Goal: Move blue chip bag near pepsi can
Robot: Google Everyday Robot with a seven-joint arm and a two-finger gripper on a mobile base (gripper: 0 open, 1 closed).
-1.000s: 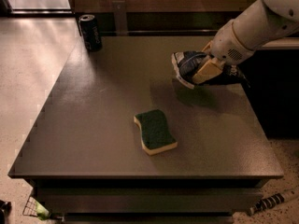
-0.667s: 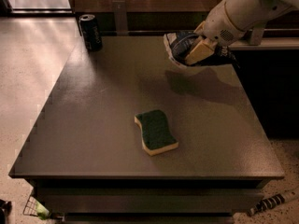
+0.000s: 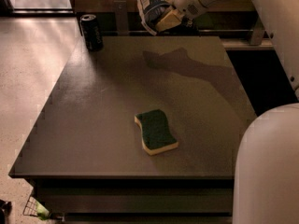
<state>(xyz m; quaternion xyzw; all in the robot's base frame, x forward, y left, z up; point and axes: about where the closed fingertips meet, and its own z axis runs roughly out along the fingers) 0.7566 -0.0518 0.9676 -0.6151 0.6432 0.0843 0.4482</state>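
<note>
The blue chip bag (image 3: 151, 12) is a crinkly dark-blue foil bag with white edges, held in the air above the table's far edge, right of centre. My gripper (image 3: 168, 18) is shut on the bag, its yellowish fingers clamped on the bag's right side. The pepsi can (image 3: 91, 31) is a small dark can with a silver rim, standing upright at the table's far left corner. The bag hangs to the right of the can, apart from it and well above the tabletop. The arm's shadow falls on the table below.
A green-and-yellow sponge (image 3: 156, 131) lies flat near the middle of the dark table (image 3: 84, 125). My white arm (image 3: 275, 36) crosses the upper right, and a large white part of the robot (image 3: 266, 167) fills the lower right. A light floor lies to the left.
My gripper has carried the bag from above the table's right side up and leftward toward the far edge, closer to the can. The sponge and can have not moved.
</note>
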